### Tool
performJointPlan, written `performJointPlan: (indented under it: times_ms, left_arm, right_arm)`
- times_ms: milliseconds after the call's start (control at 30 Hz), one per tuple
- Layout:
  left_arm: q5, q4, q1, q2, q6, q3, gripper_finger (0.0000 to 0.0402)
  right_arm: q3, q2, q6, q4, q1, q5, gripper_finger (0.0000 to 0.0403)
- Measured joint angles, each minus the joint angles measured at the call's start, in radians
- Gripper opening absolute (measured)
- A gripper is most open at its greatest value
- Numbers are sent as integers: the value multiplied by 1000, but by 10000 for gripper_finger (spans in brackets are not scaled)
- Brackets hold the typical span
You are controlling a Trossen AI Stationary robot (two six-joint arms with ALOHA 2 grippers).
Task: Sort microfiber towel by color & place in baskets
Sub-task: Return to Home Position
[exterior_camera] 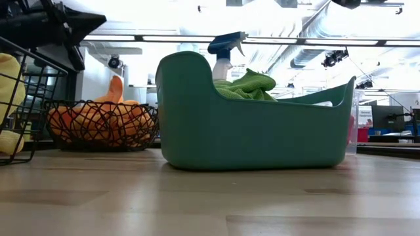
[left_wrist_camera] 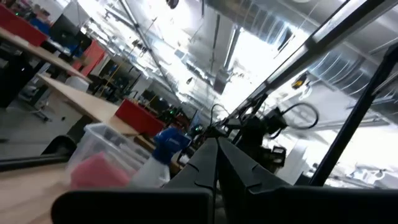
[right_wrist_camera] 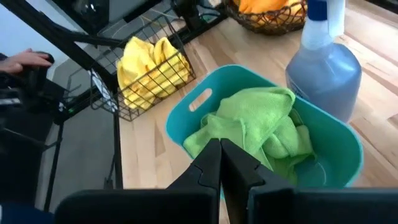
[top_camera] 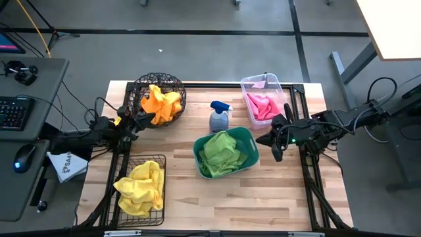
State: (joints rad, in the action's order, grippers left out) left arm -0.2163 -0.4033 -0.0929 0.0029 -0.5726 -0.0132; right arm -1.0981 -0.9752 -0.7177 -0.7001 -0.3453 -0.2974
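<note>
Orange towels [top_camera: 162,102] lie in the round dark wire basket [top_camera: 160,80] at the far left. Yellow towels [top_camera: 141,187] fill the rectangular black wire basket [top_camera: 156,159] at the near left. Green towels [top_camera: 222,153] sit in the teal tub [top_camera: 248,137] at the middle, and pink towels [top_camera: 263,106] lie in the clear bin [top_camera: 253,82] at the far right. My left gripper [top_camera: 146,120] is shut and bare at the table's left edge, between the two wire baskets. My right gripper [top_camera: 276,143] is shut and bare at the right, just past the tub's right end.
A grey spray bottle with a blue top [top_camera: 219,116] stands between the round basket and the clear bin, just behind the tub. Bare wood [top_camera: 237,201] lies along the near half of the table. A desk with a keyboard and mouse stands off the table's left side.
</note>
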Motion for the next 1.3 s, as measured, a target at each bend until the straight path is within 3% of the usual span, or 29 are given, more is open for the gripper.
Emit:
performJointPlan:
  times_ms: [133,267,400,600,967,1300]
  left_arm:
    - [0,26,0,1,0,2,1]
    - [0,37,0,5,0,2,1]
    - [0,49,0,5,0,2,1]
    - [0,97,0,7,0,2,1]
    - [0,123,0,11,0,1,1]
    - [0,122,0,11,0,1,1]
  right_arm:
    - [36,5,5,123,3,21,0]
    - [198,30,1,381,24,137,0]
    - [386,79,-8,523,62,177,0]
    - [606,257,51,612,135,238,0]
    - [870,655,268,735,221,360,0]
    - [1063,845,303,887,306,431,0]
